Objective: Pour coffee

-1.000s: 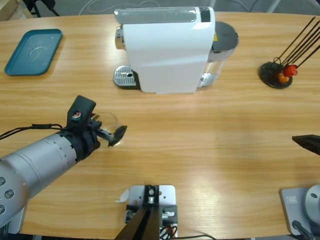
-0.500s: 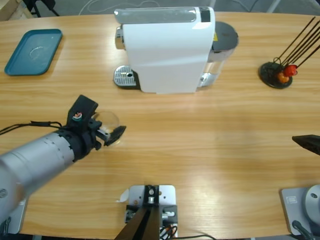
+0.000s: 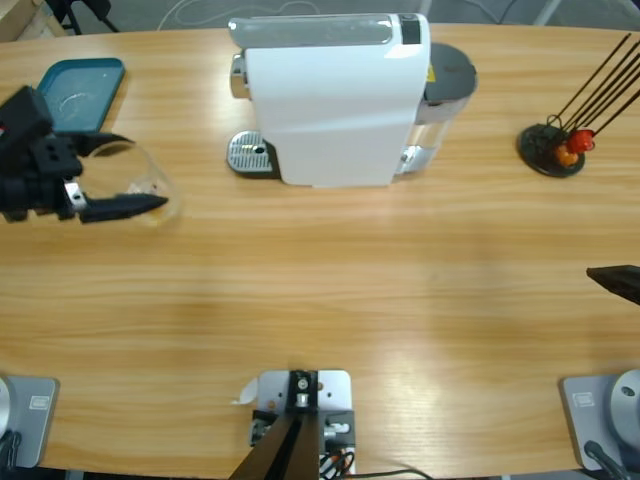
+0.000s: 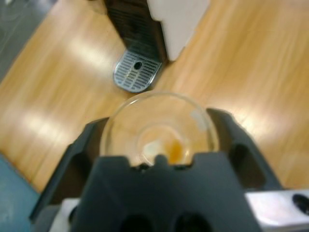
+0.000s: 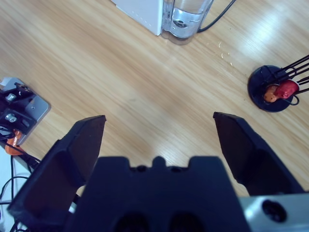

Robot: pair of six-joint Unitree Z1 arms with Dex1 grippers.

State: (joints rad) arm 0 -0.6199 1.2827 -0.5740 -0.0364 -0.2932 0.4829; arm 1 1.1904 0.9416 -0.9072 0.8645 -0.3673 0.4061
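Observation:
My left gripper [image 3: 140,172] is shut on a small clear glass [image 3: 148,185], held above the table's left side, near the teal tray [image 3: 90,75]. The left wrist view shows the glass [image 4: 159,128] sitting between both black jaws of that gripper [image 4: 159,121]. Only a small amber-brown trace [image 4: 174,152] lies in its bottom, and no dark coffee shows. The white coffee machine [image 3: 335,100] stands at the back middle with its metal drip tray [image 3: 250,155] [image 4: 137,72] bare. My right gripper [image 5: 159,118] hangs open over bare wood; its tip [image 3: 615,280] pokes in at the right edge.
A black round stand with thin rods and red-orange pieces [image 3: 552,148] [image 5: 275,89] sits at the back right. The machine's water tank [image 5: 186,14] and a cable are near it. The wooden table [image 3: 400,300] stretches wide in front of the machine.
The left arm has swung the glass from the front-left middle up and away to the left, near the teal tray. Its silver forearm has left the view. The right arm has not moved.

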